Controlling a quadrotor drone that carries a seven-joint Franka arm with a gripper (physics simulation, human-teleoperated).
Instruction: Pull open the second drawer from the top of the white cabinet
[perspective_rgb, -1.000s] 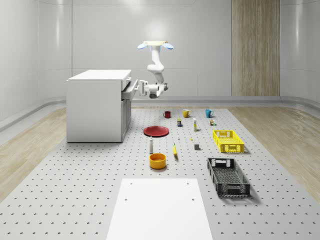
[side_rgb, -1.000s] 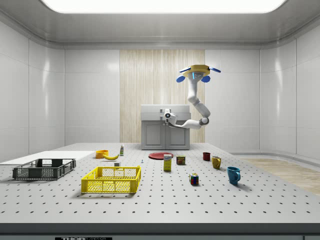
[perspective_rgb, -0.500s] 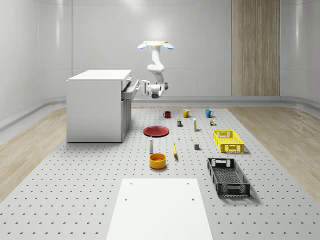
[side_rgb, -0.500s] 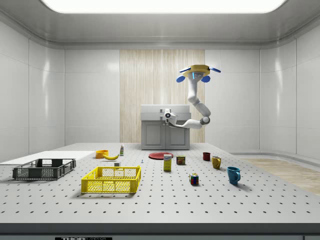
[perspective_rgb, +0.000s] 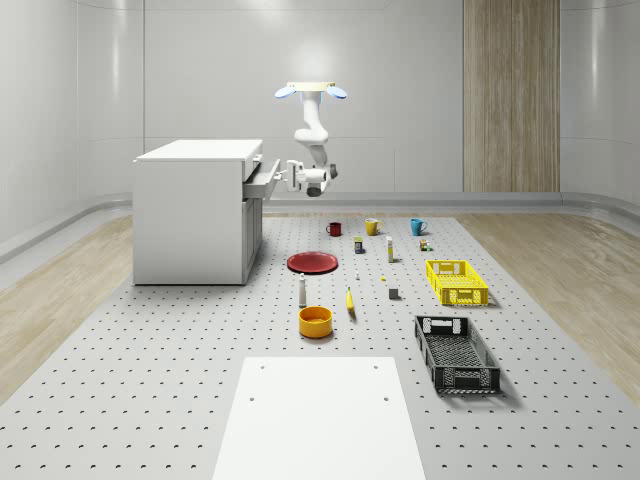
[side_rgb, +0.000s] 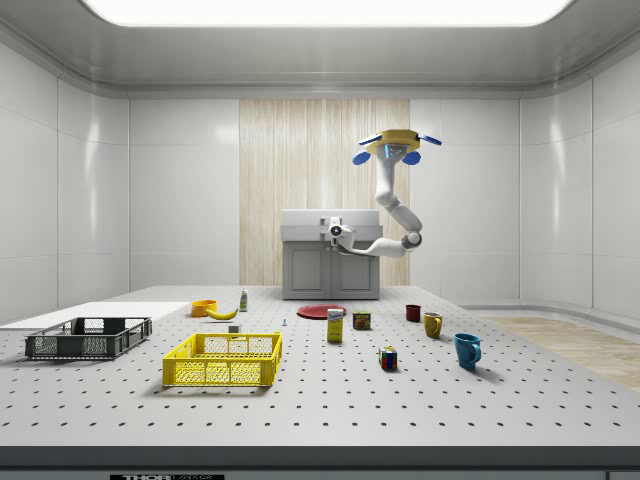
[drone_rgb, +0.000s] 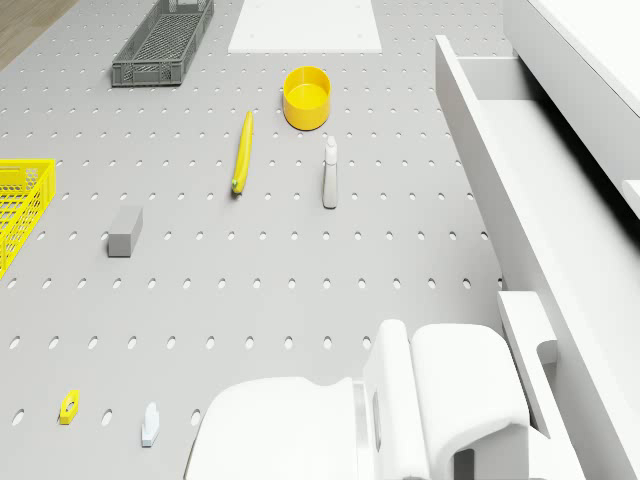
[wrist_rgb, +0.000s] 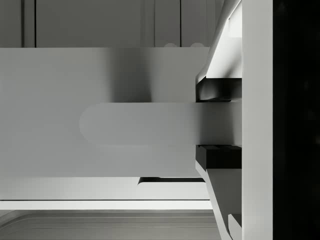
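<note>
Drawer, 2nd from top of white cabinet, sticks partly out of the cabinet front, at the perforated floor's far-left part. Gripper is clamped on the drawer handle. Drone hovers beside the cabinet, beyond the red plate.

Drone beyond plate, beside cabinet.

Drone: airborne, hovering well above the floor, rotors level. Arm: hangs from the drone's underside, bends at the elbow, forearm turned horizontal. Gripper: wrist level, pointing sideways; fingers closed on a flat bar, one pad either side.
</note>
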